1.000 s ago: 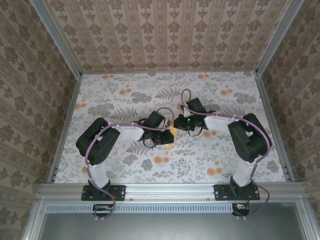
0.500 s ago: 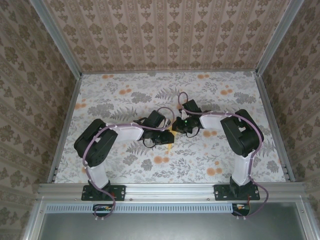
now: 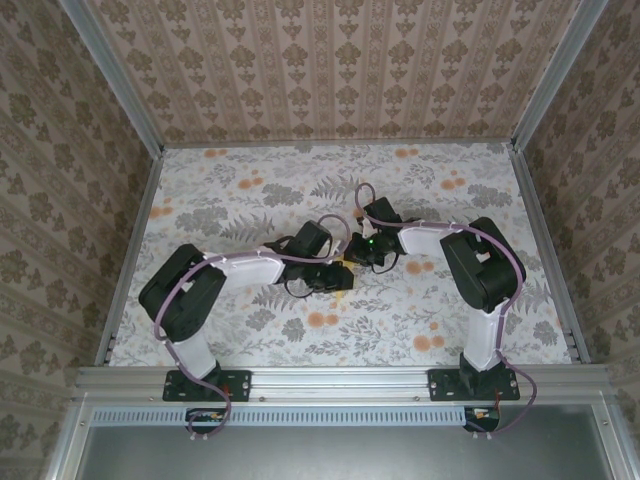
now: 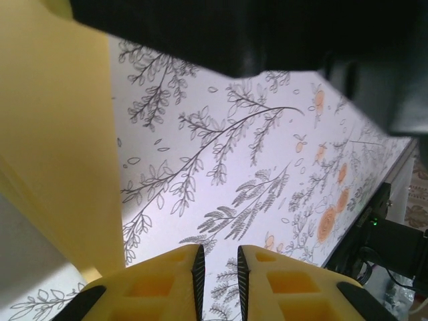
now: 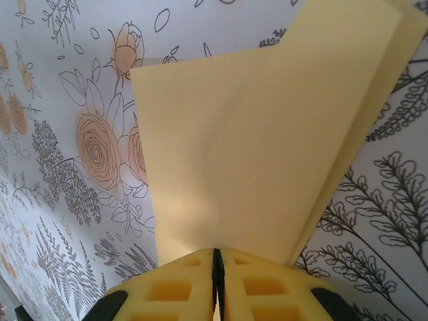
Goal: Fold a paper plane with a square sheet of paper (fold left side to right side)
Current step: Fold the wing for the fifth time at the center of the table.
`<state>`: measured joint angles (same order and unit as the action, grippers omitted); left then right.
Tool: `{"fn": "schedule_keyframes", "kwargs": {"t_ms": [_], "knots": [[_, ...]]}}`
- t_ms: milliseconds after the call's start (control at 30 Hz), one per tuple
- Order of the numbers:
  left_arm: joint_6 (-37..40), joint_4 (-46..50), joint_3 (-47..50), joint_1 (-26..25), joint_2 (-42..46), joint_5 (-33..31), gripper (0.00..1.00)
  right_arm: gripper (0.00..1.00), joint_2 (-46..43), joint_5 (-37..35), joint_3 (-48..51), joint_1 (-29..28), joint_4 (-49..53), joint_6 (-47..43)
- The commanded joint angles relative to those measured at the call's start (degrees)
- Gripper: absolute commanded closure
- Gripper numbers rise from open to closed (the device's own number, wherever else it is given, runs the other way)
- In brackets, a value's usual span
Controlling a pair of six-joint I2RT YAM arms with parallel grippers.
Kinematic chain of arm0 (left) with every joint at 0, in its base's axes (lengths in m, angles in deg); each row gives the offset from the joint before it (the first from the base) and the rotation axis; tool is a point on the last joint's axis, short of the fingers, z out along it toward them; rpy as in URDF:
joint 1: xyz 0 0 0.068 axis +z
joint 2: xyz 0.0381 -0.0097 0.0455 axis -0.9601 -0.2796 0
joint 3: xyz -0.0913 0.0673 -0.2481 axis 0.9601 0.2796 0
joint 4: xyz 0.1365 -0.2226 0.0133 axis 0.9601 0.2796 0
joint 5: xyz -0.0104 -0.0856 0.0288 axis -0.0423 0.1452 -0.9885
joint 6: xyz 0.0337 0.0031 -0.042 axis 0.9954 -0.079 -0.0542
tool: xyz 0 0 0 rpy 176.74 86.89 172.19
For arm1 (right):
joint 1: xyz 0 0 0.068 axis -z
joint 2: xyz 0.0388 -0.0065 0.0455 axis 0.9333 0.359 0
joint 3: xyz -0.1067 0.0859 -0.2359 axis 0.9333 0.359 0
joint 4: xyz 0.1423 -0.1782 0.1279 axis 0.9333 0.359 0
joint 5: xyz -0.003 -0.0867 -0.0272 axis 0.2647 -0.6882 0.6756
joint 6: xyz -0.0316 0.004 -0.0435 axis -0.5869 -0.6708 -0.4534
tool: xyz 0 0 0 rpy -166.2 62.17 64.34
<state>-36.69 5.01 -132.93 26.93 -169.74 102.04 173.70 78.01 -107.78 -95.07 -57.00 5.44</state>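
The yellow paper (image 5: 267,154) lies on the flowered cloth, folded into layers with a thick doubled edge on its right. My right gripper (image 5: 217,253) is shut, its tips set down on the near part of the sheet. In the top view a sliver of the paper (image 3: 344,269) shows between the two wrists at the table's middle, under my right gripper (image 3: 355,257). My left gripper (image 4: 221,257) stands slightly open with only cloth in the gap, and the paper (image 4: 53,134) is just beside it. From above, the left gripper (image 3: 338,279) is right beside the sheet.
The flowered cloth (image 3: 250,200) covers the table inside patterned walls. The right arm's dark wrist (image 4: 267,33) is close beside my left gripper. An aluminium rail (image 3: 340,378) runs along the near edge by both arm bases.
The right arm has shifted left and bent in closer to the paper. The left arm's elbow has swung out to the left and lower. The left jaws have parted a little.
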Motion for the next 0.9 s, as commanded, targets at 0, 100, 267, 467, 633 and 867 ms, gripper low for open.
{"fn": "schedule_keyframes", "kwargs": {"t_ms": [0,100,267,467,633,867], "knots": [[-1.0,-0.4,1.0,0.0,-1.7,0.0,0.77,0.88,2.7,-3.3,0.0,-0.4,4.6,-1.1],[-1.0,-0.5,1.5,-0.1,-2.0,-0.7,0.77,0.88,2.7,-3.7,-0.3,-0.4,5.4,-1.5],[-1.1,-0.8,2.3,0.0,-1.9,-1.2,0.77,0.88,2.7,-4.1,-0.5,-0.4,6.0,-1.8],[-1.4,-1.9,3.5,0.0,-2.3,-1.5,0.77,0.88,2.8,-4.2,-0.7,-0.4,6.6,-2.1],[-1.6,-2.2,4.0,0.1,-2.7,-1.4,0.77,0.88,2.8,-4.4,-1.0,-0.5,7.1,-2.2],[-1.8,-2.5,5.2,-0.1,-2.9,-1.1,0.77,0.88,3.3,-4.8,-1.6,-0.4,7.9,-2.4]]}}
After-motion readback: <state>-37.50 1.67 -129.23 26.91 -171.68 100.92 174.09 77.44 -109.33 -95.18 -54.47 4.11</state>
